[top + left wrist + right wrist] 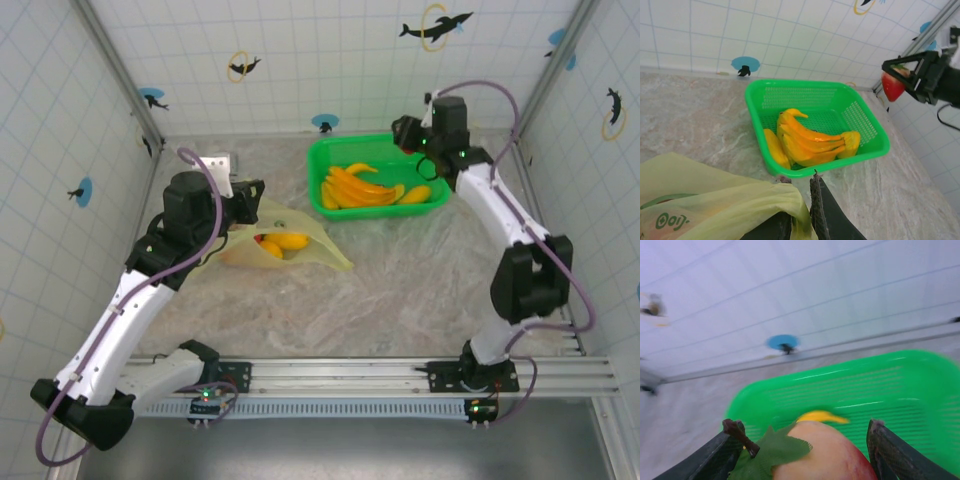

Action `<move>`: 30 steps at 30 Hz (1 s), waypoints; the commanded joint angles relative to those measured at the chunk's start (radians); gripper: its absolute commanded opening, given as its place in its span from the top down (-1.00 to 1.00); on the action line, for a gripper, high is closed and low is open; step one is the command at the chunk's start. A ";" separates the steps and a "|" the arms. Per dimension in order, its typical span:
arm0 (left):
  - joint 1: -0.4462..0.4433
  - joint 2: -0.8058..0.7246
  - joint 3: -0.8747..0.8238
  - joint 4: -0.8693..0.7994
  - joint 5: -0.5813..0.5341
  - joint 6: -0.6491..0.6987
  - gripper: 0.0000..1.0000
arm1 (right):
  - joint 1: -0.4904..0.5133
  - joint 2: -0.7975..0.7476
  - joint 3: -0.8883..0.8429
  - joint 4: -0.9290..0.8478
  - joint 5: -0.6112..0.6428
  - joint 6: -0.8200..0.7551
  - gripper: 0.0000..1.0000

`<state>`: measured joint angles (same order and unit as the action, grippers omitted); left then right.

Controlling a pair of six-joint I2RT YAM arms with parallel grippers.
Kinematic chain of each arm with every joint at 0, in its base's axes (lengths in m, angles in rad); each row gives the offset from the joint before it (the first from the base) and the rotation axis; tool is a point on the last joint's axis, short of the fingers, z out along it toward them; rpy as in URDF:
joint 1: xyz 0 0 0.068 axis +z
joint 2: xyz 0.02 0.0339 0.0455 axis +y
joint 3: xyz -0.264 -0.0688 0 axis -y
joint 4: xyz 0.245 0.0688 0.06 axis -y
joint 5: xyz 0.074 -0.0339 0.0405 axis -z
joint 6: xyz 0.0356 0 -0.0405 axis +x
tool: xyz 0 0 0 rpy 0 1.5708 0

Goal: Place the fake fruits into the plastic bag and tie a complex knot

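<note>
My marbled table bears a green basket toward one o'clock and a pale yellow bag slumped at nine o'clock.

Bare desk lies open right of the bag and before the basket. Bananas crowd the basket floor; my left arm blocks the bag's left side.

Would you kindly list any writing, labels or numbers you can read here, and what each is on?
Green print on the plastic bag: too crumpled to read.
Wall sticker: a picture, no lettering.
Green basket: no text seen.
</note>
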<state>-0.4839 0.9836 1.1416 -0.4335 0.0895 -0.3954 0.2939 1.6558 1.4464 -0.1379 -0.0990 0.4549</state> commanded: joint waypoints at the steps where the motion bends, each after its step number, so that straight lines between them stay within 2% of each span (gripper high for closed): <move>1: -0.007 -0.009 0.039 0.003 0.008 0.011 0.71 | 0.100 -0.112 -0.202 0.276 -0.204 0.108 0.03; 7: -0.007 -0.005 0.043 0.005 0.022 0.005 0.71 | 0.361 -0.228 -0.383 0.376 -0.256 0.043 0.02; 13: -0.007 -0.019 0.032 0.005 0.016 0.004 0.71 | 0.508 -0.204 -0.518 0.456 -0.262 -0.021 0.02; 18: -0.007 -0.033 0.024 0.001 0.010 0.002 0.71 | 0.583 -0.136 -0.528 0.418 -0.240 -0.110 0.01; 23: -0.007 -0.049 0.015 -0.003 0.006 0.004 0.71 | 0.594 -0.033 -0.478 0.377 -0.206 -0.141 0.00; 30: -0.007 -0.060 0.007 0.001 0.017 0.017 0.71 | 0.588 0.154 -0.243 0.230 -0.106 -0.238 -0.01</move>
<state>-0.4839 0.9394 1.1545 -0.4335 0.0967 -0.3954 0.8883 1.7702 1.0966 0.1429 -0.2714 0.2848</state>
